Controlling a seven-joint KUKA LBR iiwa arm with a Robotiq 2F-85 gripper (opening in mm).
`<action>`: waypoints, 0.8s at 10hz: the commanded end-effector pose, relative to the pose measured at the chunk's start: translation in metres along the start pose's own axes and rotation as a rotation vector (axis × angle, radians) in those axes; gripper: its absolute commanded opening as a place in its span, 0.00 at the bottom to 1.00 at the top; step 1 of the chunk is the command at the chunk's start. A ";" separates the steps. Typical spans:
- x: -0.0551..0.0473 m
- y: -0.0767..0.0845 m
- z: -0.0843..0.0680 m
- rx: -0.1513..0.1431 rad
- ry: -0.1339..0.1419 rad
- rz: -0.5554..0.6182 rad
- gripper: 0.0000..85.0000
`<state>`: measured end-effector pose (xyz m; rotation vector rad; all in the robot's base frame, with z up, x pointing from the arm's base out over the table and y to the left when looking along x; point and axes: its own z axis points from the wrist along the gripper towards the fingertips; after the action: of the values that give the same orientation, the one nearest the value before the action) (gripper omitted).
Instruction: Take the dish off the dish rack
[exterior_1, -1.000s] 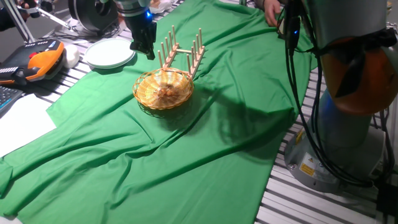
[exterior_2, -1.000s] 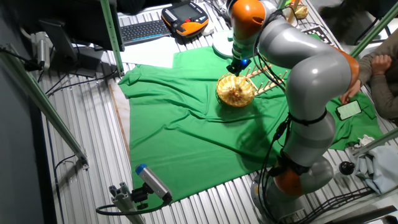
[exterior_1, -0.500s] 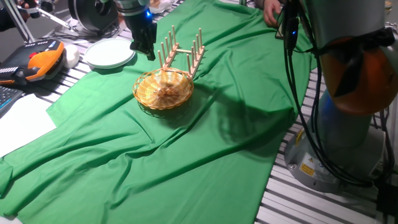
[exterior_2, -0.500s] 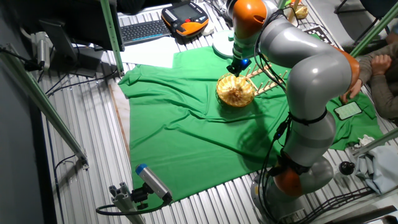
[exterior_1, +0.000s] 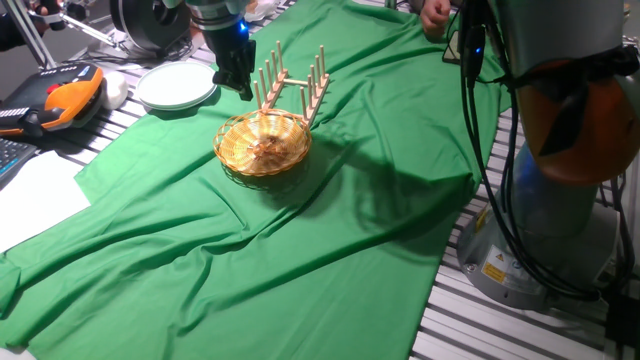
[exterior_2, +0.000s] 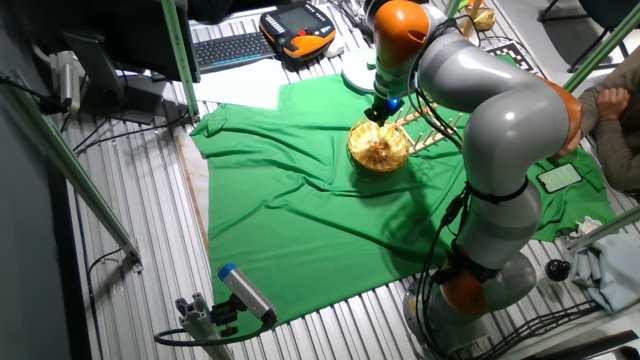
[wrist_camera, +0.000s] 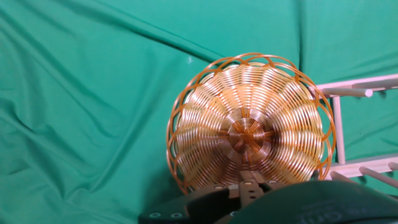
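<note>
- Far left in one fixed view, we're seeing an orange-and-black pendant (exterior_1: 68, 98) lying off the cloth, and next to it a stack of white plates (exterior_1: 176, 86) sitting at the edge of the green cloth (exterior_1: 300, 260)
- Moving right, we're looking at the gripper (exterior_1: 238, 82) hanging just above the rack's near end, up behind the dish's rim; it's not gripping anything, and the fingers are together
- The dish (exterior_1: 263, 143) is sitting upright on the cloth, its back edge touching the front of the dish rack (exterior_1: 292, 82)
- In the hand view we're staring straight down into the dish (wrist_camera: 250, 132), with the rack's rails (wrist_camera: 357, 93) poking out on its right
- Far right, the grey and orange arm base (exterior_1: 565, 140) is standing off the cloth
</note>
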<state>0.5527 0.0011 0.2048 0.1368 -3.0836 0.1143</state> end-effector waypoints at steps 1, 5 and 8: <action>0.000 0.000 0.000 0.002 -0.001 -0.002 0.00; -0.001 0.000 0.001 -0.001 -0.001 -0.008 0.00; 0.000 0.000 0.001 -0.004 0.002 -0.004 0.00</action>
<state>0.5529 0.0013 0.2033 0.1421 -3.0814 0.1077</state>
